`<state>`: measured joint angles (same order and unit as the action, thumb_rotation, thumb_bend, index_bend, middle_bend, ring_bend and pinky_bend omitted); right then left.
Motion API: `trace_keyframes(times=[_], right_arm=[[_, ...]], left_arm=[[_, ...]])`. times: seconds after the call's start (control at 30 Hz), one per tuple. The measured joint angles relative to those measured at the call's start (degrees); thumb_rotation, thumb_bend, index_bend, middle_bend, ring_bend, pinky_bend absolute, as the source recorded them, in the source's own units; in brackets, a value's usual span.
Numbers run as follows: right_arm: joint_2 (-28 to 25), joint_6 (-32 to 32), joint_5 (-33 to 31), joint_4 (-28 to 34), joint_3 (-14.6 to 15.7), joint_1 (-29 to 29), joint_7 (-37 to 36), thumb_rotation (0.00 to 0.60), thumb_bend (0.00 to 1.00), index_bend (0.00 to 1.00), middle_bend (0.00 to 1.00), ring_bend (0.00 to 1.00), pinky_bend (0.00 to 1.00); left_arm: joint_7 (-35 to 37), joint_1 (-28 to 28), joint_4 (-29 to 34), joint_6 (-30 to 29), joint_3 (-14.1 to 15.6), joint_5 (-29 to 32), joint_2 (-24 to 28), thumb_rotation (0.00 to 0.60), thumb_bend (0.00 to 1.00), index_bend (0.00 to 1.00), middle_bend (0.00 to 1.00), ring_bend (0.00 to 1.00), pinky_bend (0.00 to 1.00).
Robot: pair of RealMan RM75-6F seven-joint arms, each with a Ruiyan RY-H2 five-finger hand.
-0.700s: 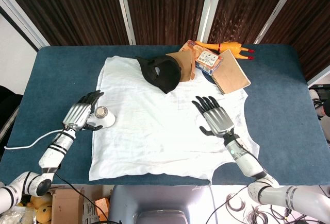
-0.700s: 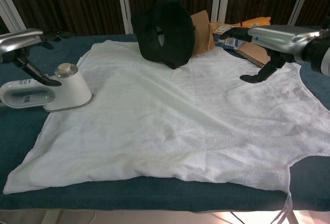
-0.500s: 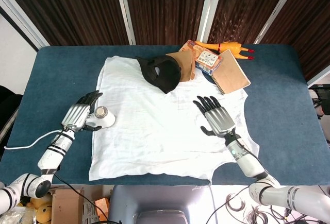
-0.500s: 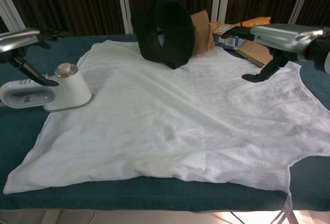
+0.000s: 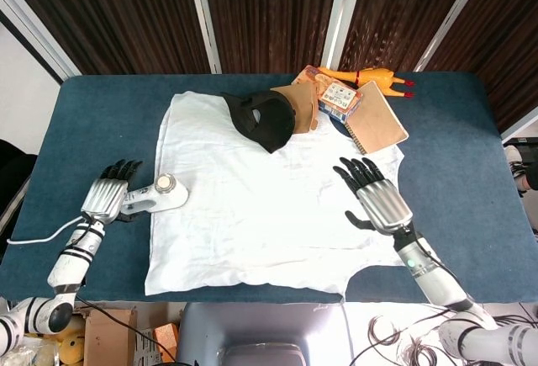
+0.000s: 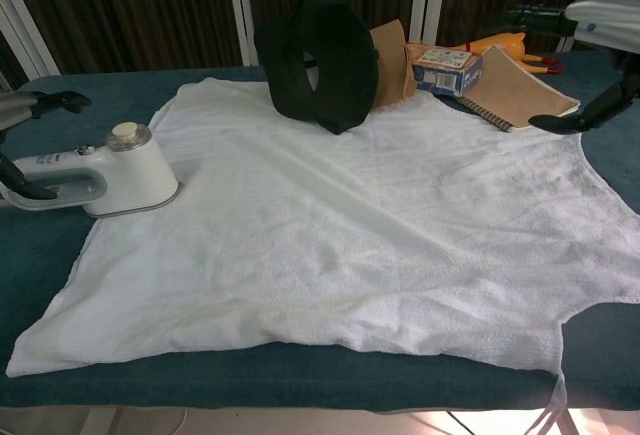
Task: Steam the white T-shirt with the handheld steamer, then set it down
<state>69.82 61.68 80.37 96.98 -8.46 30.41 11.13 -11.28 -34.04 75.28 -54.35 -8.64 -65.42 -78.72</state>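
The white T-shirt (image 5: pixel 269 202) (image 6: pixel 360 225) lies spread flat on the blue table (image 5: pixel 101 122). The white handheld steamer (image 5: pixel 160 196) (image 6: pixel 105 173) stands upright at the shirt's left edge, its head on the cloth and its handle pointing left. My left hand (image 5: pixel 108 199) (image 6: pixel 25 115) is at the handle, still mostly open around it, with the thumb beneath. My right hand (image 5: pixel 378 200) (image 6: pixel 600 25) is spread flat above the shirt's right edge, holding nothing.
A black cap (image 5: pixel 265 118) (image 6: pixel 320 60) sits on the shirt's top, with a brown piece (image 5: pixel 301 103), a small box (image 5: pixel 336 97), a spiral notebook (image 5: pixel 377 118) and a rubber chicken (image 5: pixel 370 76) behind it. The steamer's white cord (image 5: pixel 38 233) trails off left.
My left hand has moved left and down to the steamer's handle. My right hand has moved right, off the middle of the shirt toward its edge.
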Motion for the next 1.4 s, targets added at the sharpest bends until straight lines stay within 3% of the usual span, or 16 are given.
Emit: trace_keyframes(times=[0.13,0.27,0.4,0.73,1.03,1.4], right_arm=[[-1.89,0.58,0.66,0.4,0.99,-0.95,-1.53,0.6,0.27,0.0,0.0,0.0,0.0],[-2.58,0.32,0.71,0.08,1.35,-1.16,-3.74,0.6,0.27,0.0,0.0,0.0,0.0],[-2.82,-0.63,0.78,-1.57,2.11,-1.18,-4.69,0.6,0.27,0.0,0.0,0.0,0.0],[-3.13,-1.01,0.73,-3.43,2.74,-1.33,-6.59,0.6,0.27,0.0,0.0,0.0,0.0],[-3.75,-1.18,0.79,-4.74,2.97,-1.49,-8.63,0.6,0.27,0.0,0.0,0.0,0.0],[-4.22,-1.23,0.81,-6.14,3.25,-1.82,-10.66,0.6,0.27,0.0,0.0,0.0,0.0]], left_arm=[[-1.35,0.42,-1.54,-1.53,0.56,0.24,-1.7,0.6,0.11,0.21,0.23,0.18,0.31],[-4.6,0.24,-3.3,-2.61,0.93,-0.04,-3.85,0.6,0.13,0.24,0.24,0.2,0.33],[-7.05,-0.56,-4.77,-2.1,0.55,1.42,-5.98,0.6,0.18,0.28,0.29,0.29,0.41],[-2.71,-1.61,-7.36,-2.74,-1.69,0.62,-8.86,0.6,0.22,0.45,0.44,0.43,0.57],[-6.84,-2.61,-4.31,1.99,-2.62,8.02,-7.85,0.6,0.21,0.5,0.46,0.51,0.74],[-4.98,-3.14,-1.4,3.76,-3.23,9.82,-6.81,0.6,0.21,0.68,0.65,0.76,1.0]])
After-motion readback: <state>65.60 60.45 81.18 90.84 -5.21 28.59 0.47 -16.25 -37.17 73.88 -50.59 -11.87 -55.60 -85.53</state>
